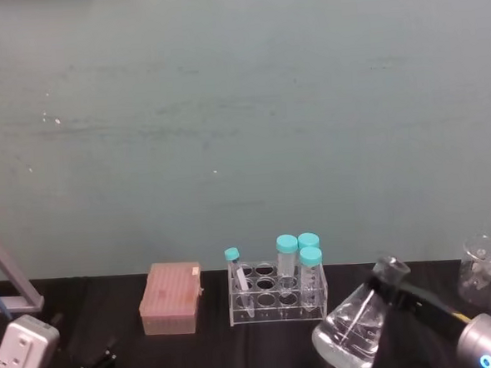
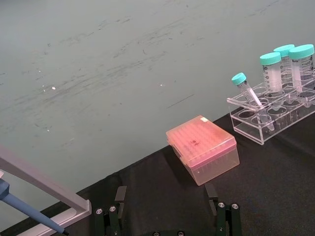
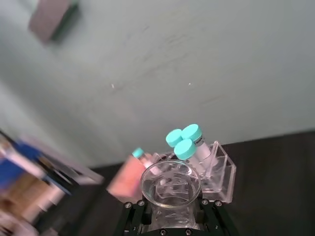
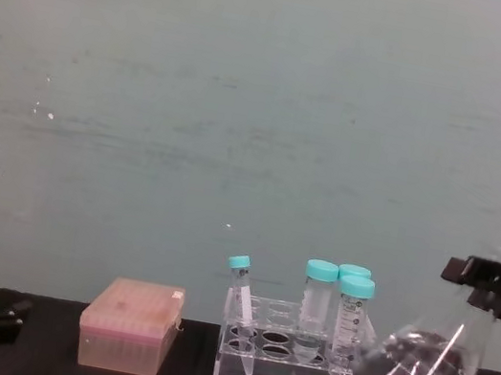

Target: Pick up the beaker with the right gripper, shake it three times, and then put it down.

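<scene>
Black table [image 1: 239, 355] spans my view. Beaker [image 1: 352, 332] is at near right, just right of the rack, tilted with its base to the left and liquid inside. Right gripper [image 1: 385, 285] is clenched on its neck. Pink box [image 1: 171, 299] sits left of the tube rack [image 1: 278, 305], apart from it. Left gripper [image 2: 166, 196] is low at near left, jaws released and empty. Four teal-capped tubes [image 1: 287, 256] stand in the rack.
</scene>
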Robot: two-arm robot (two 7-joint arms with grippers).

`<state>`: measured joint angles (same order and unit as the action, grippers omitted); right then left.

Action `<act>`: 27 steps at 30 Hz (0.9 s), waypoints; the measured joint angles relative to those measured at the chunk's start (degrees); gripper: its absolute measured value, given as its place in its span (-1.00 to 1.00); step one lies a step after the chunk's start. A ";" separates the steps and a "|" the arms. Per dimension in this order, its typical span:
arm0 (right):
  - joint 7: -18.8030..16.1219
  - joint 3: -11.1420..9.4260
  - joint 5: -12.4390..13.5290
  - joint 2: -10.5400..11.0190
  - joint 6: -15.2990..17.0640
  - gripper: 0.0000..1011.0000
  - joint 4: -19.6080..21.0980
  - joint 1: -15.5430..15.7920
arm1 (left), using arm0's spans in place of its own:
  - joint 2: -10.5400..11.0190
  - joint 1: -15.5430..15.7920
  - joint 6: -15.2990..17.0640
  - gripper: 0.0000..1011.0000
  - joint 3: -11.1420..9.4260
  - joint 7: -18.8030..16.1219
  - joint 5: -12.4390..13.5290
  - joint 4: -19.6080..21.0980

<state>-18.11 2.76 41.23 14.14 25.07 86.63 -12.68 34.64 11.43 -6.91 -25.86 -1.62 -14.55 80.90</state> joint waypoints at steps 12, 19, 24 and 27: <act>4.62 -9.61 16.90 -7.70 7.18 -0.10 -0.54 1.08 | 0.00 0.00 0.00 0.98 0.00 0.00 0.00 0.00; 4.49 -7.81 15.63 -5.72 6.05 -0.11 -0.49 1.24 | 0.00 0.00 0.00 0.98 0.00 0.00 0.00 0.00; -0.57 -0.49 2.83 1.84 -2.99 -0.10 -0.79 0.64 | 0.00 0.00 0.00 0.98 0.00 0.00 0.00 0.00; -2.38 5.44 -9.16 7.82 -11.98 -0.11 -1.17 -0.24 | 0.00 0.00 0.00 0.98 0.00 0.00 0.00 0.00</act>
<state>-20.49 8.20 32.07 21.96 13.10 85.46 -12.92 34.65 11.43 -6.90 -25.86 -1.62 -14.54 80.90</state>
